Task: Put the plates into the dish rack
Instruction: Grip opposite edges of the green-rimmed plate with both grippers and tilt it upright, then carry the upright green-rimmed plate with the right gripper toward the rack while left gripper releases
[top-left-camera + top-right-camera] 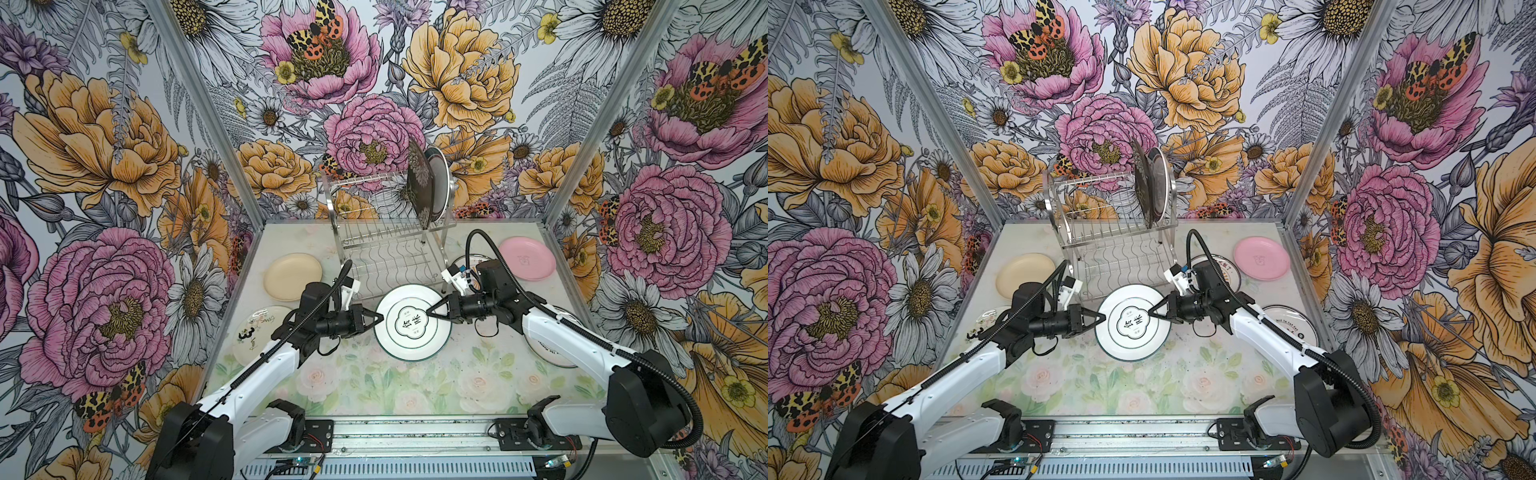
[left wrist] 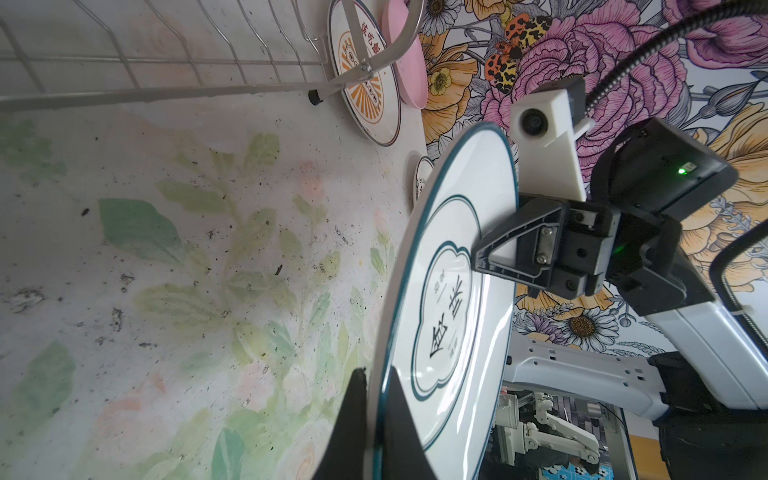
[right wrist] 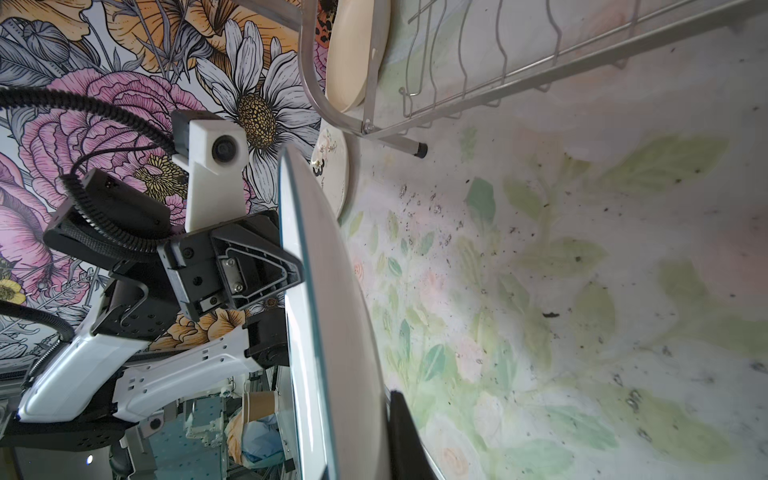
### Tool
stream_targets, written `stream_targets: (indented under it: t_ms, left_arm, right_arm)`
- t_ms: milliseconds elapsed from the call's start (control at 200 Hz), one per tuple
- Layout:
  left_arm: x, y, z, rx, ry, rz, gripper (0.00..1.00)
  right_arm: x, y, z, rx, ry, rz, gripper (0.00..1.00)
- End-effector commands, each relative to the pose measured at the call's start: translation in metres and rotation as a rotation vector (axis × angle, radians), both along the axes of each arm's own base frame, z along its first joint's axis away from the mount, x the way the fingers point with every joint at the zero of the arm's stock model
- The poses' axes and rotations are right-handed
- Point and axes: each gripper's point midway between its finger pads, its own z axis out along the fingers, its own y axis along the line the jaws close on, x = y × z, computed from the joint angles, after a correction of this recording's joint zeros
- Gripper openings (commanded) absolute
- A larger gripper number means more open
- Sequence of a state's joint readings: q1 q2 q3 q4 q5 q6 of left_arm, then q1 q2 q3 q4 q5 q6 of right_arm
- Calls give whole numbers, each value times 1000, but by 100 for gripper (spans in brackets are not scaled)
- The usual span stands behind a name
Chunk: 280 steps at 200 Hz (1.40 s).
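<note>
top views: one teal-rimmed plate (image 1: 412,322) is pinched from both sides just in front of the dish rack (image 1: 386,243).
in both top views the left gripper (image 1: 380,318) and right gripper (image 1: 430,311) are clamped on opposite rims, and the plate looks lifted off the table (image 1: 374,386). left wrist view: its fingers (image 2: 353,419) straddle only the thin rim, a shallow bite. right wrist view: one finger (image 3: 405,436) presses the underside. if the arms pull unevenly, i'd fear the plate twisting loose and dropping short of the rack.
</note>
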State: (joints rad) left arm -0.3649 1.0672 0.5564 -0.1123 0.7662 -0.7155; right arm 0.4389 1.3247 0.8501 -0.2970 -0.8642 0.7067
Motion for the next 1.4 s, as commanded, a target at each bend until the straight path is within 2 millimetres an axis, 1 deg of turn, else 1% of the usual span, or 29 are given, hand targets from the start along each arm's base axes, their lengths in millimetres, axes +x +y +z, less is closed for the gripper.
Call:
stream_targets:
  t_ms: [0,55,140,155,195,215,265,340,385,445,510,540,610,676,726,856,911,1001,1171,1221,1231,1256,1396]
  left_arm:
    - [5,-5,20,-30,-80,-29,0]
    - [6,-2,17,-22,-72,-24,0]
    - [8,4,12,-2,-63,-8,0]
    - [8,5,12,0,-62,-3,2]
    - [9,9,9,6,-57,6,12]
    - [10,11,8,10,-53,13,19]
    - [12,17,7,20,-50,30,40]
    - [13,26,3,52,-42,58,64]
    - [13,30,-1,87,-39,71,74]
    - [15,36,-7,134,-30,93,81]
    - [17,43,-13,175,-19,129,84]
    - [18,45,-16,188,-14,141,87]
    - [20,51,-22,225,-3,169,91]
    - [22,56,-24,257,-4,189,94]
    - [25,60,-23,281,-8,207,94]
    - [31,67,-20,326,-28,240,96]
    - [33,69,-19,337,-32,249,97]
    - [34,70,-19,348,-38,258,97]
    - [33,70,-19,356,-41,260,97]
    - [33,70,-19,358,-43,261,97]
    - [33,70,-18,358,-43,262,97]
    - [33,71,-18,359,-44,264,97]
    - [32,72,-17,367,-47,270,98]
  right_arm:
    - [5,9,26,60,-65,24,4]
    - [6,8,26,53,-67,13,0]
    - [8,6,25,42,-68,-8,0]
    - [9,5,25,39,-69,-13,0]
    - [11,4,25,31,-76,-31,0]
    - [11,3,27,28,-83,-39,0]
    - [15,0,31,19,-103,-69,0]
    - [19,-7,40,3,-141,-126,0]
    - [21,-12,46,-9,-167,-162,0]
    - [22,-19,55,-33,-199,-208,0]
    - [22,-25,66,-59,-235,-247,0]
    - [21,-27,71,-75,-252,-262,0]
    - [16,-31,83,-127,-294,-279,0]
    - [12,-33,99,-181,-347,-290,0]
    - [7,-35,108,-225,-380,-294,0]
    - [-1,-38,141,-294,-467,-320,0]
    - [-3,-40,153,-325,-499,-332,0]
    - [-2,-44,179,-369,-559,-355,0]
    - [10,-50,228,-426,-661,-442,0]
    - [19,-55,241,-457,-690,-488,0]
    - [17,-50,244,-455,-699,-478,0]
    - [18,-49,252,-458,-720,-490,0]
    - [39,-46,292,-504,-822,-585,0]
